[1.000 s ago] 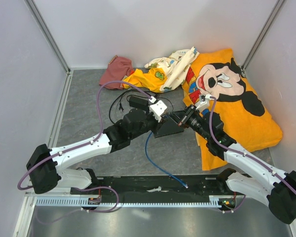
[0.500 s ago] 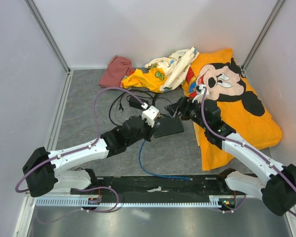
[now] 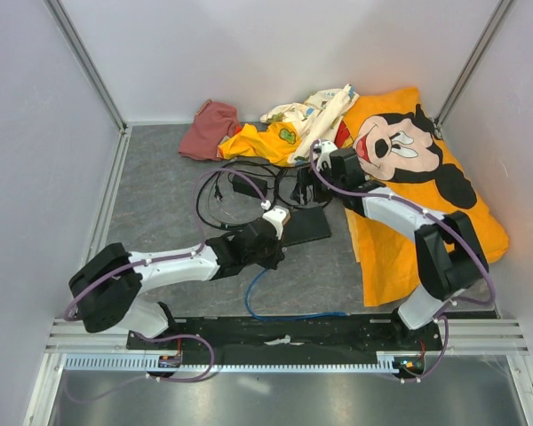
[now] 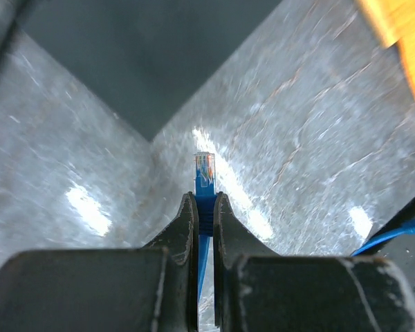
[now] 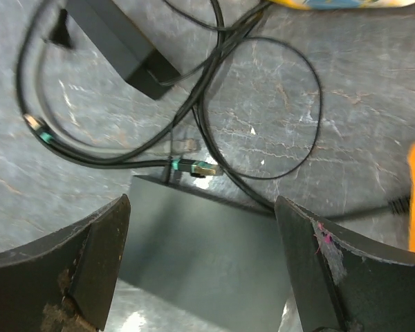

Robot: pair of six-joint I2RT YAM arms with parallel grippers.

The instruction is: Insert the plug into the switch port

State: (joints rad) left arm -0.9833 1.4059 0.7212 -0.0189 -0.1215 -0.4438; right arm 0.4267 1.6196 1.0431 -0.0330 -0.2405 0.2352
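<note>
Pinching the small clear-tipped plug (image 4: 205, 169) of the thin bright-blue cable (image 4: 394, 234) between the closed fingers of the left gripper (image 4: 203, 202), with the tip sticking out toward 12 o'clock in the left wrist view, over the grey marbled tabletop (image 4: 318, 124)

Seeing the flat black switch box (image 4: 138, 48) at 11 o'clock from the plug, near but apart

Hovering the right gripper (image 5: 202, 204) over the switch box, jaws spread wide, gripping nothing

Noting thin black cables (image 5: 290, 104) and a black rectangular power adapter (image 5: 121, 45) at 11 o'clock in the right wrist view; orange cartoon-mouse cloth (image 3: 426, 204) lying at 3 o'clock of the switch box
</note>
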